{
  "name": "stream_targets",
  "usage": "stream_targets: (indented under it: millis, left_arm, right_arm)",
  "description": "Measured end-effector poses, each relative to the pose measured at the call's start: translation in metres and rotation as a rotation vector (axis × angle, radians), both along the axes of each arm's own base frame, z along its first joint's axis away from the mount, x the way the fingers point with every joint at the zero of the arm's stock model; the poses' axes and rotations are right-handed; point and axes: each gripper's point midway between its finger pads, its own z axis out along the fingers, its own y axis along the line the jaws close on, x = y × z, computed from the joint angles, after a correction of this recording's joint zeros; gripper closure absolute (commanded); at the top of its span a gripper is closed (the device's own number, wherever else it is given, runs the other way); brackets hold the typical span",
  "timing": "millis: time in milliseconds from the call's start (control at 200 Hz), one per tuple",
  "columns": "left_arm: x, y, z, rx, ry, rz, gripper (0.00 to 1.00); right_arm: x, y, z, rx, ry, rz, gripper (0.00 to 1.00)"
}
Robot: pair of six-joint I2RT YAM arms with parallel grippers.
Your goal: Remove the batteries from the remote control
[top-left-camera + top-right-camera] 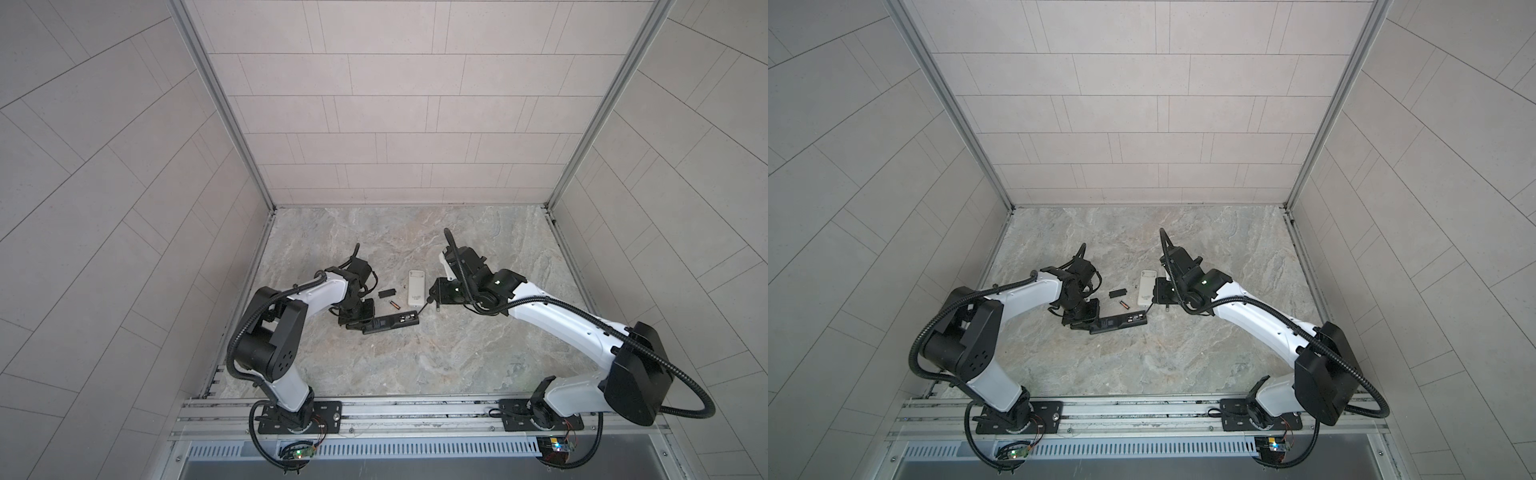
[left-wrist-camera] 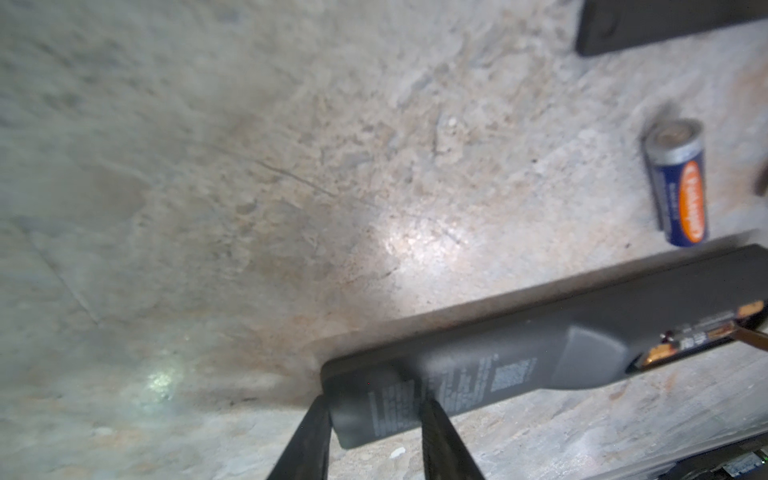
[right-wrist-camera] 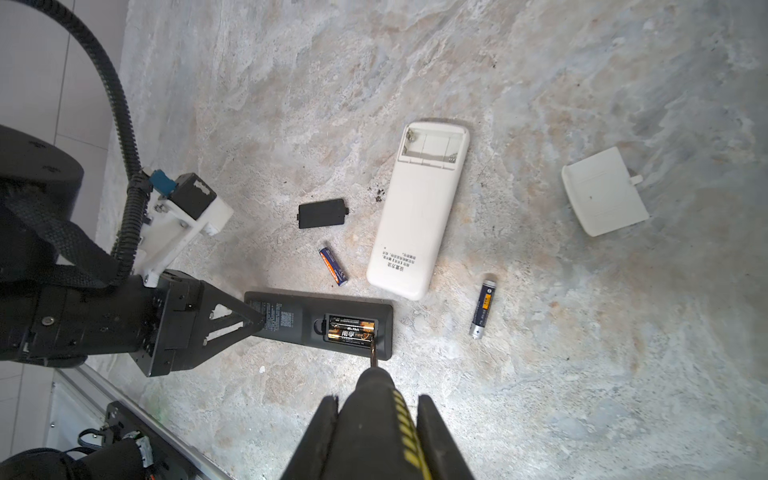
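Observation:
The black remote control [image 3: 291,322] lies back up on the marble table [image 3: 582,374], and both top views show it [image 1: 390,323] [image 1: 1121,322]. Its open compartment holds two black-and-gold batteries [image 3: 351,330]. My left gripper [image 2: 374,405] is shut on the remote's far end, one finger against each side. My right gripper [image 3: 376,399] is shut on a black-and-yellow screwdriver [image 3: 382,415]. The screwdriver's tip [image 3: 372,347] rests at the compartment's edge beside the batteries. A loose blue-and-orange battery [image 3: 333,266] [image 2: 677,183] lies just beyond the remote. Another loose battery [image 3: 482,309] lies beside the white remote.
A white remote [image 3: 419,212] with an empty compartment lies beside the black one. A small black cover [image 3: 322,212] and a white cover [image 3: 602,197] lie apart on the table. The enclosure walls [image 1: 374,124] stand round the table.

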Motion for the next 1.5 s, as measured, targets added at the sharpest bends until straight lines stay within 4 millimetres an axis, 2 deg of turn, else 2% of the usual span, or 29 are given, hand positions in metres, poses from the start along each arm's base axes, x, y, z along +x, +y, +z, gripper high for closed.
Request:
stream_targets:
  millis: [670, 1501]
  left_arm:
    - [0.0, 0.001, 0.0, 0.014, 0.026, 0.002, 0.68]
    - [0.0, 0.002, 0.0, 0.024, 0.05, 0.005, 0.7]
  right_arm:
    - [0.004, -0.028, -0.018, 0.212, 0.046, -0.077, 0.98]
    - [0.015, -0.048, -0.039, 0.4, 0.073, -0.159, 1.0]
